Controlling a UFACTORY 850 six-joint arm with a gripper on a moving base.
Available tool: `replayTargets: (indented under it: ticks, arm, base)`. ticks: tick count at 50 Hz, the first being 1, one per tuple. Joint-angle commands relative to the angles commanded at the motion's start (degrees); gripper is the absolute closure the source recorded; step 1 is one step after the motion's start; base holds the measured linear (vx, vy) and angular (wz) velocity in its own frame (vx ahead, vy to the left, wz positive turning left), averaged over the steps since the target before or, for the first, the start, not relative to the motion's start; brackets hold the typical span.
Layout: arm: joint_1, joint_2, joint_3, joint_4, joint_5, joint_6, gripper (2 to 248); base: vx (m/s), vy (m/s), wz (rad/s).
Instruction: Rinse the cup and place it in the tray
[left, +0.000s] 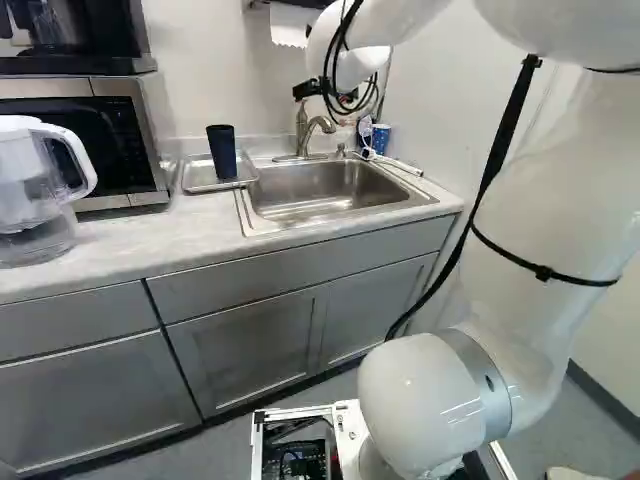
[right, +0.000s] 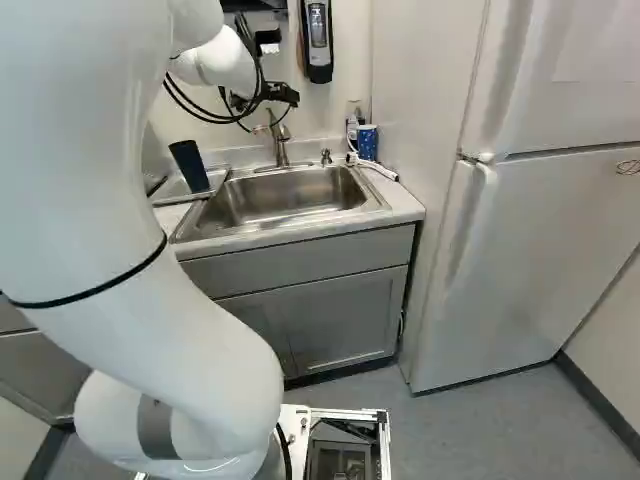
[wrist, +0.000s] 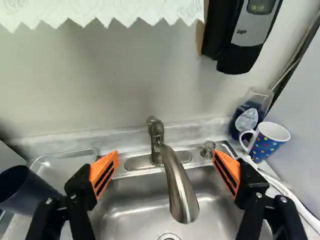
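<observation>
One dark blue tumbler (left: 222, 152) stands upright, mouth up, in the metal drying tray (left: 198, 177) in the left base view, beside the stainless sink (left: 318, 190). The placing half of the task therefore looks done, if this is the cup meant. The white arm (left: 545, 200) reaches over the counter towards the wall.

The right base view agrees: tumbler in the tray, apart from the arm's end. A polka-dot mug (right: 367, 142) stands beyond the sink's other side.

In the wrist view the gripper (wrist: 165, 156) is spread wide and empty, the brushed-metal faucet (wrist: 177, 182) in line with the gap. No water shows at the spout. Whether the tumbler has been rinsed cannot be told; if not, it must go under the faucet and back.
</observation>
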Motion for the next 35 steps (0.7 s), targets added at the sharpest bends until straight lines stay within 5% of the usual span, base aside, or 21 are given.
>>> replayTargets:
  ticks: [35]
  arm:
    - [3.6, -8.4, -9.0, -6.4, 1.4, 0.0, 3]
  base:
    - [0.0, 0.0, 0.0]
